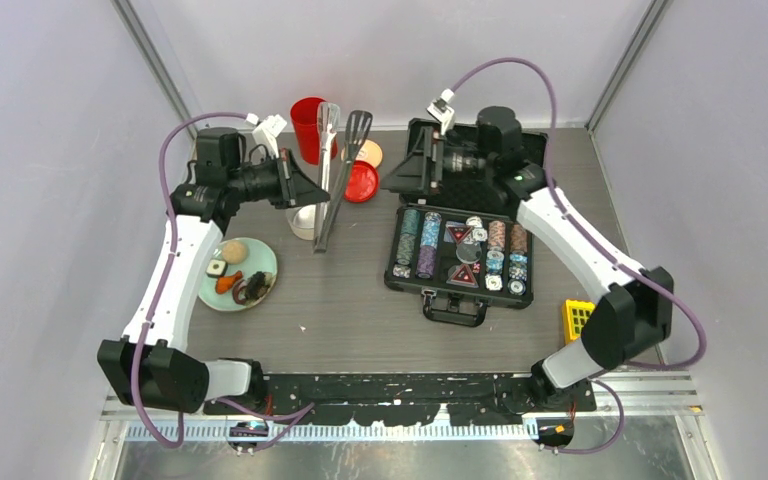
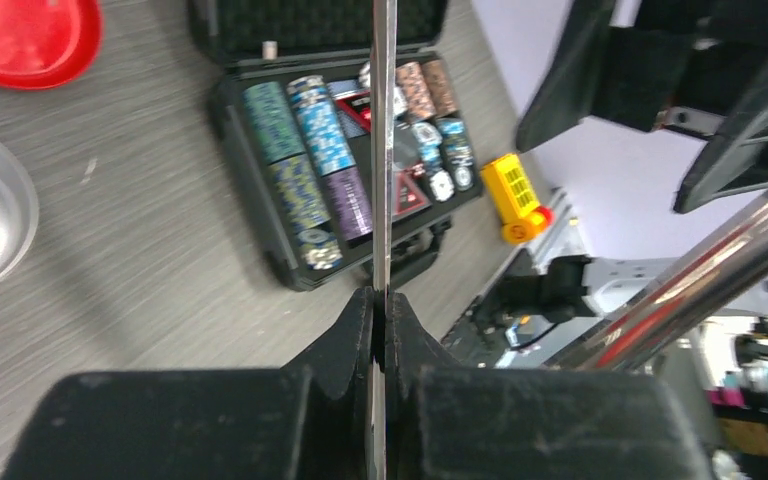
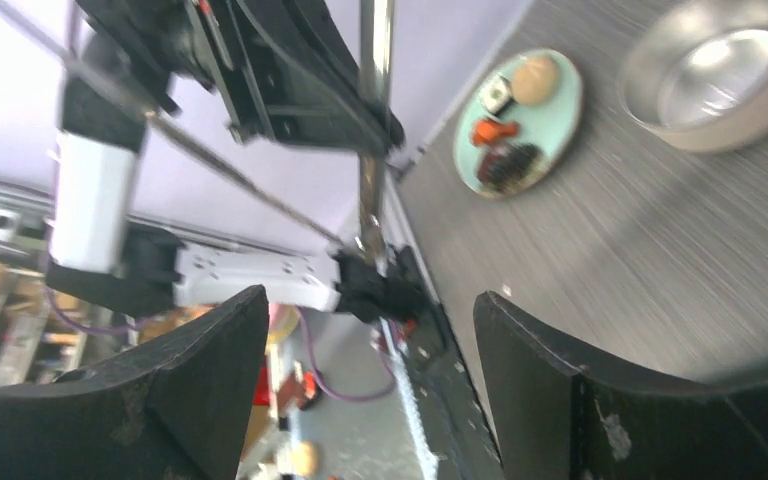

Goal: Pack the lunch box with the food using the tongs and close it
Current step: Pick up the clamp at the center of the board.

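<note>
Grey across the whole counter [image 1: 340, 310]; took the black chip case [image 1: 460, 250], lying open on it, as landmark. Saw the left tool [image 2: 380, 300] pinched tight on one blade of the silver tongs [image 1: 322, 225], just left of the case. Saw the right tool [image 3: 370, 300] spread wide and gripping nothing, over the case's far left corner, facing the tongs. Found the pale green plate [image 1: 262, 258] well left of the case, toward the near edge. Found the steel lunch box [image 3: 720, 80] left of the case, beyond the plate and just beside the tongs, uncovered and seemingly bare inside. Found its cream-tan lid [image 1: 371, 152] beyond the case's far left corner, next to a red disc [image 1: 362, 183], apart from the lunch box. Found the food [image 1: 228, 283] all on the plate: beige lump, orange piece, dark bits, a small white-and-black piece. Judged the tongs in hand but nothing packed. Counted as left: every morsel to carry over, then the lid to fetch and fit. Read no brand or word anywhere; made out only red triangles on pieces inside the case and dark bars on a yellow block [image 2: 515, 190] off its near right corner, too small to read.
</note>
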{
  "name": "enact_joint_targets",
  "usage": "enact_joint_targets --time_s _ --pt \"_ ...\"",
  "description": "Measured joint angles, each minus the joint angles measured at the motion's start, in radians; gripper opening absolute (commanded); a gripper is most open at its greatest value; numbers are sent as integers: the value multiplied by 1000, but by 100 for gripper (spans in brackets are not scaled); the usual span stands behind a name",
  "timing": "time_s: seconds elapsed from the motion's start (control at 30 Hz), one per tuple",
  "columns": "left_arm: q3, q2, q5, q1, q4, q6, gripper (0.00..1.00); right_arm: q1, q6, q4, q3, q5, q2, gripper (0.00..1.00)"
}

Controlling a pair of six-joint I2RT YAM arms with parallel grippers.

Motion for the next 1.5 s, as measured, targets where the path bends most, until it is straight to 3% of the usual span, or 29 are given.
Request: enact_joint_targets --time_s 0.17,0.27,0.43,0.67,1.07,1.13,1.2,1.3,1.37,1.4,1.5 --pt "-13 2 69 -21 81 -106 0 48 323 368 3 -6 91 74" --pt "-20 3 88 -38 106 -148 0 53 431 481 19 -2 111 72" --pt "-24 10 102 -47 131 -199 0 63 509 589 31 13 113 67" --pt "-34 46 122 -50 166 -282 0 103 510 593 39 23 122 60" --pt "-44 79 153 -62 179 -336 0 130 436 534 99 52 163 6" --pt "-44 79 169 -63 179 -348 7 128 410 519 100 62 164 1" --pt "-45 79 188 -66 180 -356 23 126 388 511 102 68 166 1" --pt "-60 71 188 -69 200 -355 73 118 401 511 110 76 174 1" --pt "-66 68 183 -62 216 -351 91 102 425 512 129 73 185 0" --pt "-69 66 184 -55 227 -358 99 95 441 515 142 71 193 0" --pt "-97 50 193 -21 323 -422 100 62 497 567 179 72 218 1"
